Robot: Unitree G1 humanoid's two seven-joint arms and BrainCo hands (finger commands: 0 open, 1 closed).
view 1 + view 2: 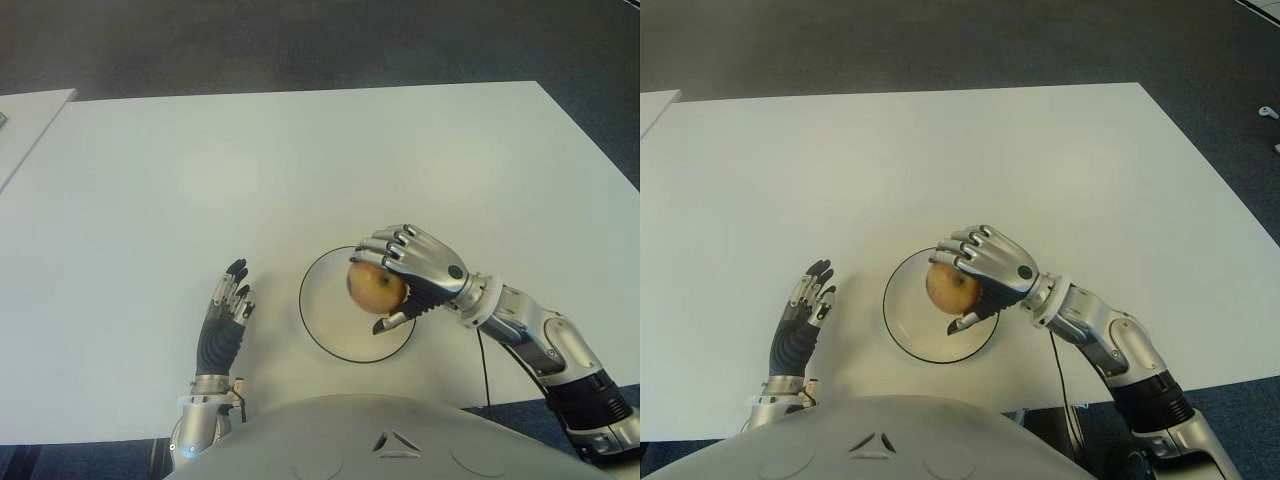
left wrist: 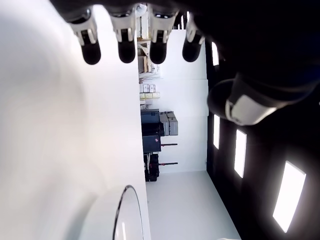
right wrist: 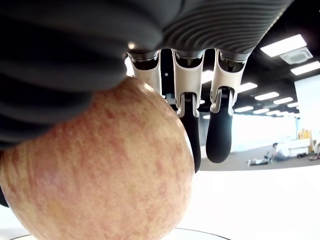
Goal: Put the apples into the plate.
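Right hand [image 1: 412, 268] is over the plate [image 1: 325, 330], fingers curled down across the top of the apple [image 1: 374, 288] and thumb tucked in under its near side, so the fruit is gripped from above. In the right wrist view the apple [image 3: 95, 165] fills the palm, red-streaked yellow skin pressed against the ribbed pad, with three fingers [image 3: 220, 125] reaching past its far side. The plate's rim just shows beneath it there; whether the apple touches the plate cannot be told. From the head, the apple sits over the right half of the white, dark-rimmed plate, which lies on the white table [image 1: 300, 160] close to the near edge. Left hand [image 1: 226, 315] shows to the left of the plate, apart from it, fingers straight and loosely spread, holding nothing. Its wrist view has four fingertips [image 2: 91, 52] in a row and a curve of the plate rim [image 2: 120, 210] beyond.
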